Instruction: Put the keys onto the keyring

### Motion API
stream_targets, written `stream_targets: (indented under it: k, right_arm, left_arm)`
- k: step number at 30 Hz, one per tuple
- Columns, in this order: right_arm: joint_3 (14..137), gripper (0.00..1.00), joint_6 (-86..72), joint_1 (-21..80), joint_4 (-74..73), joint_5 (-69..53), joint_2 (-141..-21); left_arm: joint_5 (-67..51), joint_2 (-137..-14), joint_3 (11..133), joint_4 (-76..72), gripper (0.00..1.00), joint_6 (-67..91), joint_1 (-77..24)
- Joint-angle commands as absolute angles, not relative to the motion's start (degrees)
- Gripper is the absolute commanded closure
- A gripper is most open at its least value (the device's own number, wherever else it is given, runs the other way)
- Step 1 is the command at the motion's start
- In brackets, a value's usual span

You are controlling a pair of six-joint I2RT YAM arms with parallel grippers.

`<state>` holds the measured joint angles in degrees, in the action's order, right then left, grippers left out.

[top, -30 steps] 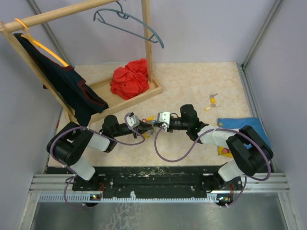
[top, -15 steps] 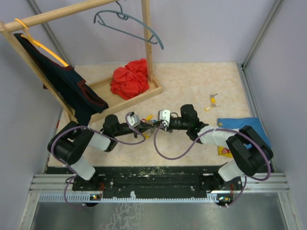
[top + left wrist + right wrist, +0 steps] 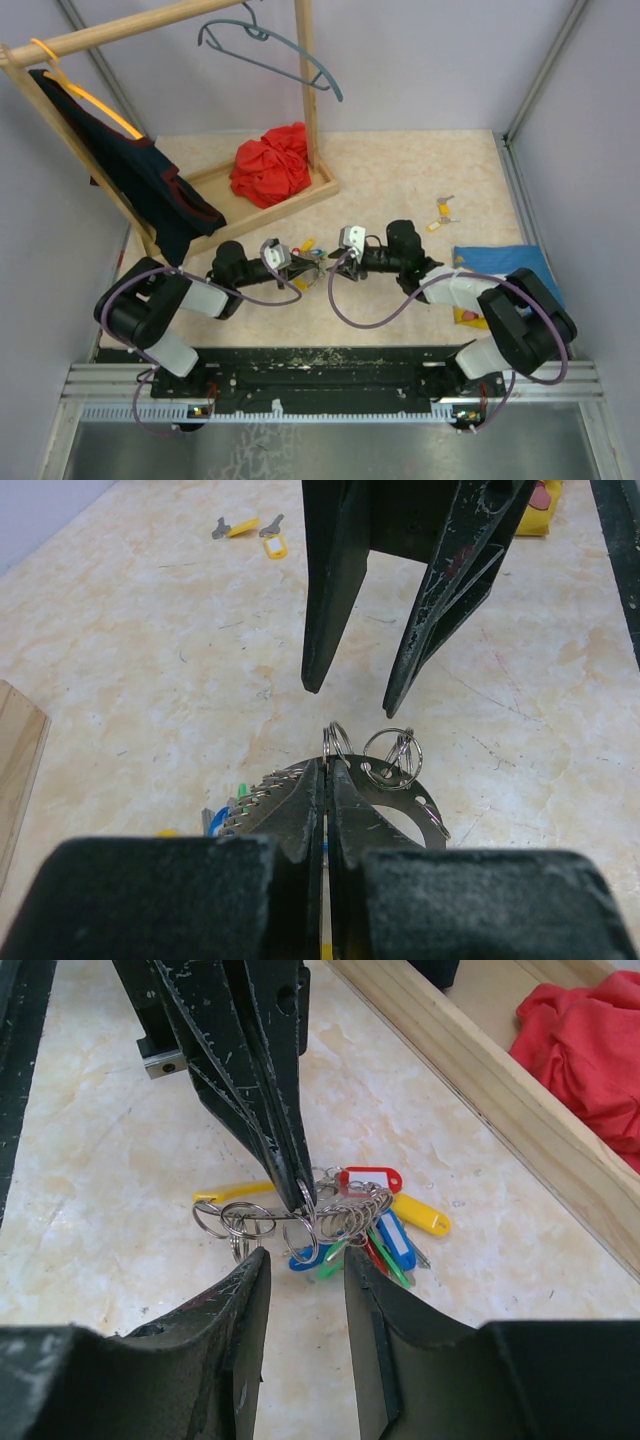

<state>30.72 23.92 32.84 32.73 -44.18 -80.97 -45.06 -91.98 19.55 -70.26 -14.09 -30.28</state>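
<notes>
The keyring (image 3: 394,789), a thin grey metal arc with a yellow section (image 3: 232,1191), hangs just above the table, and my left gripper (image 3: 328,765) is shut on it. Several small split rings are threaded on it. From them hang the keys (image 3: 392,1230) with blue, green, red and yellow tags, which rest on the table. My right gripper (image 3: 305,1270) is open and holds nothing; its fingers (image 3: 335,590) face the left tips across a small gap. From above, the left gripper (image 3: 298,265) and right gripper (image 3: 332,262) meet over the bunch of keys (image 3: 308,270).
Two loose yellow-tagged keys (image 3: 441,214) lie at the back right. A blue cloth (image 3: 500,264) and a red-and-yellow item (image 3: 466,316) sit by the right arm. A wooden rack base (image 3: 300,200) holds a red cloth (image 3: 272,163); a grey hanger (image 3: 270,50) and dark garment (image 3: 150,185) hang above.
My right gripper has opened and drawn back a little to the right, off the keyring. My left gripper has shut on the keyring and holds it in place.
</notes>
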Motion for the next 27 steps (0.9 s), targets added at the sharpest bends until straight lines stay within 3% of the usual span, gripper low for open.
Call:
stream_targets:
  k: [1, 10, 16, 19, 24, 25, 27]
  right_arm:
    - [32.98, 0.64, 23.68, 32.52, 36.31, -46.75, -83.28]
    - [35.11, 0.74, 25.07, 32.52, 37.39, -52.93, -87.11]
    - [34.07, 0.94, 26.28, 32.84, 37.18, -56.79, -86.62]
    - [32.05, 0.98, 30.90, 34.41, 34.68, -54.92, -84.25]
    - [30.67, 1.00, 40.10, 37.78, 28.21, -48.76, -81.56]
    - [30.76, 0.98, 41.07, 37.98, 27.14, -47.99, -81.32]
    - [30.96, 0.86, 43.44, 38.63, 24.27, -46.16, -80.42]
  left_arm:
    - [-47.02, -90.58, 18.90, -70.67, 1.00, -15.98, -30.43]
    - [-48.05, -88.85, 19.35, -66.96, 1.00, -19.54, -30.43]
    - [-46.15, -86.74, 19.99, -63.06, 1.00, -21.67, -30.43]
    - [-44.65, -85.21, 20.80, -58.62, 1.00, -23.43, -30.50]
    - [-43.06, -82.61, 21.65, -52.93, 1.00, -26.33, -30.97]
    - [-42.65, -82.07, 21.75, -51.97, 1.00, -27.08, -31.14]
    - [-40.65, -81.02, 22.43, -48.20, 1.00, -29.17, -31.44]
